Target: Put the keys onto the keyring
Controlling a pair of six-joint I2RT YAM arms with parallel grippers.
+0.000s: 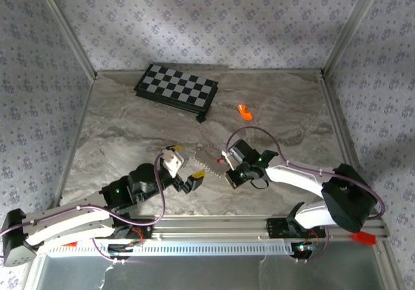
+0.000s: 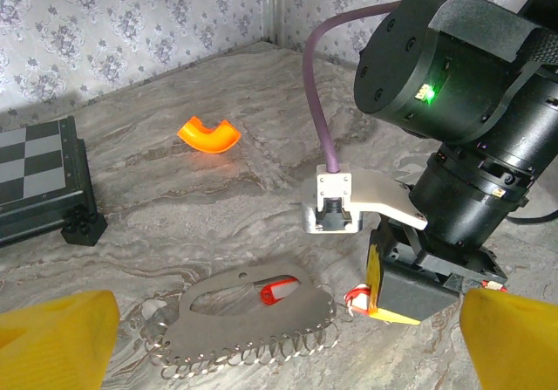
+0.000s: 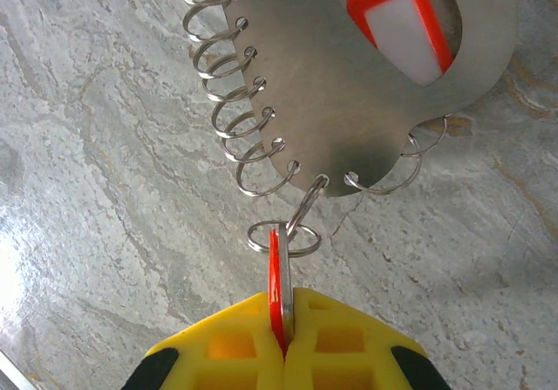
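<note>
The keyring is a flat silver plate with an oval cut-out and several wire rings along its edge; it also shows from above and up close. One red key with a pale centre lies inside the cut-out. My right gripper is shut on a second red key, held edge-on. Its tip sits in a small ring linked to the plate. My left gripper is open, its yellow fingers wide apart, high up and to the left of the plate, and holding nothing.
A black-and-white chequered board lies at the back left. An orange curved piece rests on the marble table behind the right arm. Patterned walls and metal posts close in the table on three sides.
</note>
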